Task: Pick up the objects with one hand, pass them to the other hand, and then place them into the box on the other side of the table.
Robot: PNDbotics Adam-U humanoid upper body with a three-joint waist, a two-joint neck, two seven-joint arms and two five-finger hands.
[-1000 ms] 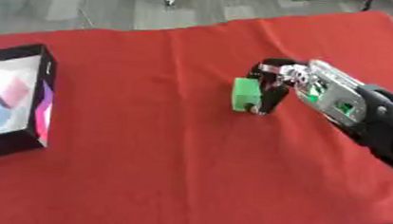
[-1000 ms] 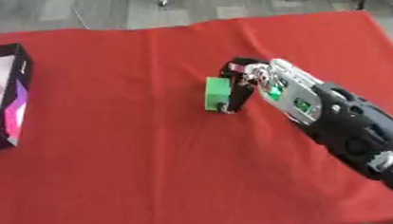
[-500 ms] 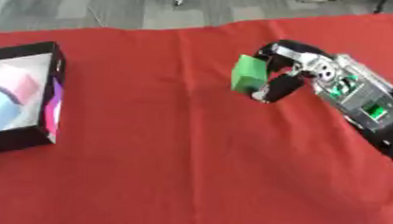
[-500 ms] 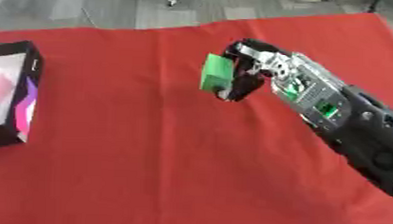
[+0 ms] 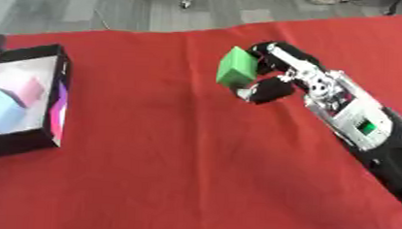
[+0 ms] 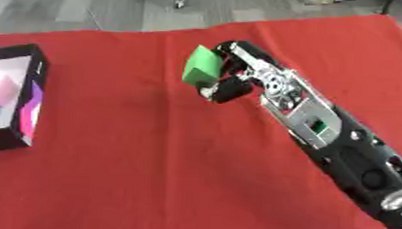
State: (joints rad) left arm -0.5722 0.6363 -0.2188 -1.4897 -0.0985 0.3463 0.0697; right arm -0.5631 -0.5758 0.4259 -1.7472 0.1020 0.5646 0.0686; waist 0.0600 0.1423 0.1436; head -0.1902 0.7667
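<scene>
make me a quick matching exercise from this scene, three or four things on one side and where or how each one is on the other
Things:
1. green block
2. right hand
3. box
4. red cloth

States:
a. spread over the table
b. at the left edge, pastel blocks inside
c. held up off the cloth
d. fingers curled round a block

Pairs: 1-c, 2-d, 3-b, 4-a

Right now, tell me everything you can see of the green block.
The green block is a small, plain, bright green cube-like piece with flat faces and a matte look, no markings visible. It is held in the right hand, whose fingers curl over its top and right side with the thumb below it. It is tilted, one broad face turned toward the robot's left. It shows over the red cloth, right of centre, far from the black box. It is clear of the cloth.
</scene>
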